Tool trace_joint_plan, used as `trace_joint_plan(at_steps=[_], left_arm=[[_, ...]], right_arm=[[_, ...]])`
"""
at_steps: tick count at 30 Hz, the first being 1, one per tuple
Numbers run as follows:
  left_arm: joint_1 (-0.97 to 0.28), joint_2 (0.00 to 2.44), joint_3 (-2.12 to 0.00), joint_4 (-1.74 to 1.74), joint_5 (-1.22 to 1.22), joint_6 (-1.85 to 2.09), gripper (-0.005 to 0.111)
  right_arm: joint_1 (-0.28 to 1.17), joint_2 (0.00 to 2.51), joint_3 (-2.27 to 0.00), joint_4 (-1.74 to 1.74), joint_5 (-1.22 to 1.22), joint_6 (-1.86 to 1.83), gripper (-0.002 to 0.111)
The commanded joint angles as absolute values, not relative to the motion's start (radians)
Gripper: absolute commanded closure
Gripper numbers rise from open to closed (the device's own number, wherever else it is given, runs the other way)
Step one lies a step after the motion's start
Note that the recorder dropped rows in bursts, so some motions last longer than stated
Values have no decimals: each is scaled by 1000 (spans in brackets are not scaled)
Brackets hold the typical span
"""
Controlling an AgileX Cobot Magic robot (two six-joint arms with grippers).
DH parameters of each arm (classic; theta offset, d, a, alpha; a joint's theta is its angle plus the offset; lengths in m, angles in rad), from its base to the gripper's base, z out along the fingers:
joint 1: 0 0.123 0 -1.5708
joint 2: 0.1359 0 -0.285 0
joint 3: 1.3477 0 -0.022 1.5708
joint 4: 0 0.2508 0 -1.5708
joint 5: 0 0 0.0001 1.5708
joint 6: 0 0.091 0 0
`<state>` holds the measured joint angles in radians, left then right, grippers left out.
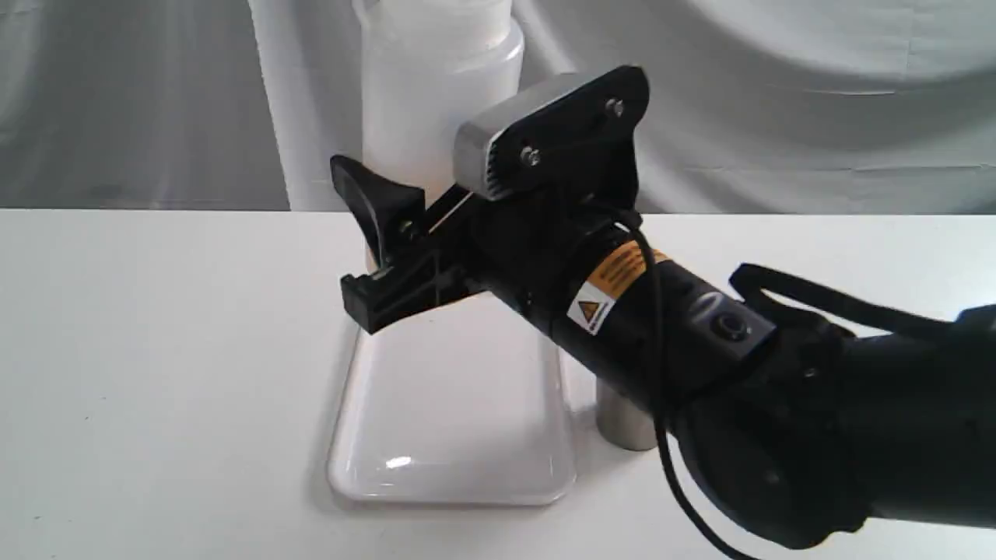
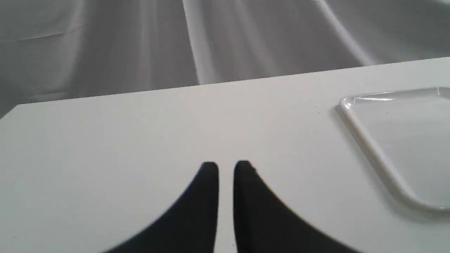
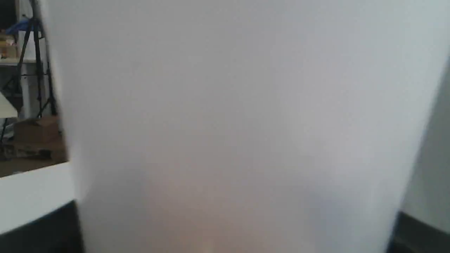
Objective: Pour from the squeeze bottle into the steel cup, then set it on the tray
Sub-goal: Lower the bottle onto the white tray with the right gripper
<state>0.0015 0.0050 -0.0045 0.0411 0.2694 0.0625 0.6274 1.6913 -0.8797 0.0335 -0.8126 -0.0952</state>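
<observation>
Seemingly setting down, the right gripper (image 1: 352,233) clasps the upright translucent whitish plastic squeeze bottle (image 1: 420,101) by the glossy white rectangular tray (image 1: 459,389); next, seat it and release.

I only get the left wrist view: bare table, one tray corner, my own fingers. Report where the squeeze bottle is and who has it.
Observer: In the exterior view the squeeze bottle is upright in the air above the tray. It is held in the right gripper, with fingers on both sides of it. Its base is hidden.
Operator: Good. Now locate the steel cup for me.
Observer: The steel cup stands on the table just off the tray's right edge. It is mostly hidden behind the right arm, and only its lower part shows.
</observation>
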Motion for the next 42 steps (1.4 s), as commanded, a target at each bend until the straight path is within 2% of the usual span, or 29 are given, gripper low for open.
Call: trace_joint_plan(at_steps=[1,7,18,28,42], left_arm=[[1,0,0,44,262,61,98],[1,0,0,44,262,61,98],[1,0,0,44,262,61,98],[1,0,0,44,262,61,98],[1,0,0,44,262,61,98]], right_arm=[[643,1737,-882,44,-917,-110,108],[701,1821,-882,229,-1041,-212,108],[711,1927,-882,352,-1138,-261,108],[708,2006,-895,484,-1138,-270,108],[708,2152,-1067,411,-1045,-285,108]])
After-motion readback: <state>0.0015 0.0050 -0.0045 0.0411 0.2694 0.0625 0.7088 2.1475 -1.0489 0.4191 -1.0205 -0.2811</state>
